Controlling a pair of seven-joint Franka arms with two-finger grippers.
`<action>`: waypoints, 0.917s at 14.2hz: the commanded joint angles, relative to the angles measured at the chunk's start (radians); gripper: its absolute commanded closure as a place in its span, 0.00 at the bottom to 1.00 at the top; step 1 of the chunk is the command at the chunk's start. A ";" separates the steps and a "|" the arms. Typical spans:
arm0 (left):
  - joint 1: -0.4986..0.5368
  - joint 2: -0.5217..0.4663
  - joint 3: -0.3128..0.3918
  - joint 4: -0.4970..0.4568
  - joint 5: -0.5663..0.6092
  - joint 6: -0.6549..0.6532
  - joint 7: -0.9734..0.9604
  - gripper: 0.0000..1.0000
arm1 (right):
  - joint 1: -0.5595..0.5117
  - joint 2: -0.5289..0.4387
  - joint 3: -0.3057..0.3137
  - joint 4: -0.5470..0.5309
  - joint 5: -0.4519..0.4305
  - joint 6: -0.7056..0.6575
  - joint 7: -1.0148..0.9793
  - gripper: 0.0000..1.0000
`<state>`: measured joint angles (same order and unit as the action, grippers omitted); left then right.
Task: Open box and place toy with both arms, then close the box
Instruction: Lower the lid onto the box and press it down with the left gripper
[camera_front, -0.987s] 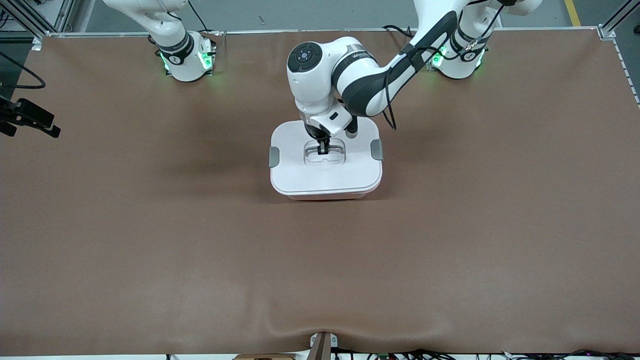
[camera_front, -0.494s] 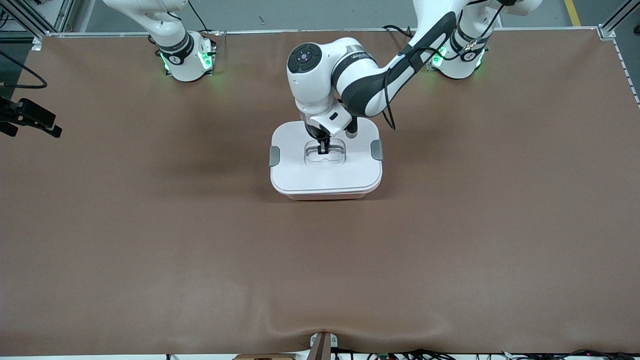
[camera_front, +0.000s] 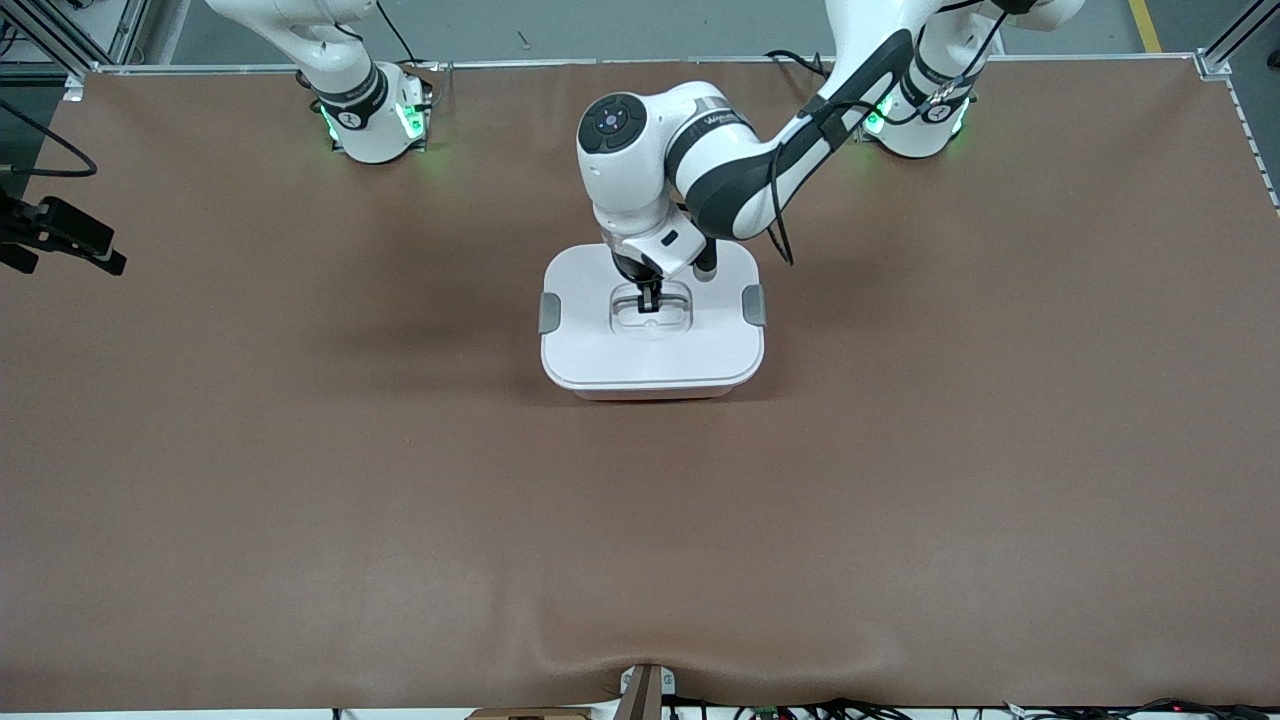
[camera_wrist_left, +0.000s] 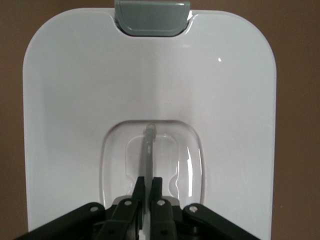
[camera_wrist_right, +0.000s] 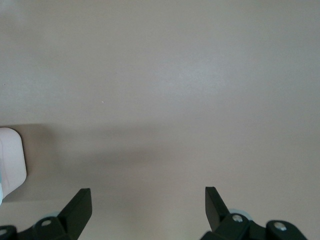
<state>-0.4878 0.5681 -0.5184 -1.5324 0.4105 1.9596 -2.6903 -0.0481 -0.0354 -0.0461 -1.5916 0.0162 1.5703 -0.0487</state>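
Observation:
The box (camera_front: 652, 350) stands mid-table with its white lid (camera_wrist_left: 75, 100) on and a sliver of pink tub showing under the edge nearest the front camera. Grey latches (camera_front: 549, 313) sit at both ends of the lid. My left gripper (camera_front: 648, 303) reaches down into the lid's recess, shut on the thin clear handle (camera_wrist_left: 149, 145), which runs between its fingertips (camera_wrist_left: 141, 184). My right gripper (camera_wrist_right: 148, 192) is open over bare brown table, with only a corner of the lid (camera_wrist_right: 10, 157) at the edge of its view. The toy is out of view.
A black device (camera_front: 62, 238) juts in over the table's edge at the right arm's end. The brown table has a small post at the edge nearest the front camera (camera_front: 640, 655).
The left arm's wrist and elbow have shifted slightly toward the left arm's base. Its gripper stays shut on the handle, and the box has not visibly moved.

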 joint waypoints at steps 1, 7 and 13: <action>0.006 0.009 0.000 -0.005 0.028 0.001 0.007 0.98 | 0.010 -0.009 -0.001 -0.004 -0.004 -0.004 0.015 0.00; 0.009 -0.026 -0.002 0.000 0.018 -0.014 0.071 0.00 | 0.010 -0.009 -0.001 -0.004 -0.002 -0.006 0.017 0.00; 0.072 -0.158 -0.009 0.034 -0.090 -0.186 0.306 0.00 | 0.010 -0.011 0.000 -0.002 -0.001 -0.006 0.015 0.00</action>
<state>-0.4484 0.4771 -0.5199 -1.4972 0.3683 1.8511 -2.4971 -0.0459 -0.0354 -0.0450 -1.5916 0.0162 1.5701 -0.0486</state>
